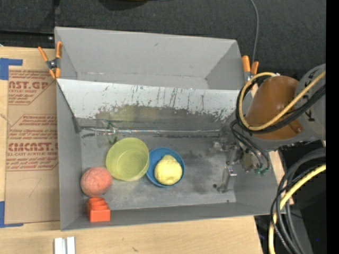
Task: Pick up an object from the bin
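My gripper (226,180) hangs over the bare right part of the bin floor, fingers pointing down with nothing between them. To its left, a yellow ball (168,171) rests inside a shallow blue bowl (153,160). A yellow-green cup (127,159) touches the bowl's left side.
A pink speckled ball (96,181) lies near the front left corner, with an orange block (98,210) just in front of it. The arm with its orange cover and cables comes in over the bin's right rim.
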`<state>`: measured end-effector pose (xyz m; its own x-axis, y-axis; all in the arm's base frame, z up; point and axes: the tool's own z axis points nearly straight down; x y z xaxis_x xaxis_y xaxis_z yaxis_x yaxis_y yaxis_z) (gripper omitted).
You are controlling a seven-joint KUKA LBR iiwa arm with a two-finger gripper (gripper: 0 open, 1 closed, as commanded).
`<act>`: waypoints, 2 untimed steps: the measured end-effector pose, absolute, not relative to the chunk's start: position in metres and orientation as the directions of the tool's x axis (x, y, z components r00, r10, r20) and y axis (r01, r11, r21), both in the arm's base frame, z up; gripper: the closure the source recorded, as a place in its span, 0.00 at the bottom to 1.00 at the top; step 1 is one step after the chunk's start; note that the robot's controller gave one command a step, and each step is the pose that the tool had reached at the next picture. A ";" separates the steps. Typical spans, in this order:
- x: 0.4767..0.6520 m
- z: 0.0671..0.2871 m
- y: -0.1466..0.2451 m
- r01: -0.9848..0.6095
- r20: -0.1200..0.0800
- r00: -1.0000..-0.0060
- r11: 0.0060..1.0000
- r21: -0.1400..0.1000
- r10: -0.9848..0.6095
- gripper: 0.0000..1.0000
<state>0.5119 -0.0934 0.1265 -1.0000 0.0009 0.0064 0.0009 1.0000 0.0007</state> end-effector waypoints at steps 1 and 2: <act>0.514 0.131 -0.093 -0.001 -0.001 -1.000 1.000 0.000 -0.001 0.00; 0.552 0.070 0.007 0.084 0.006 -0.996 0.996 0.002 0.084 0.00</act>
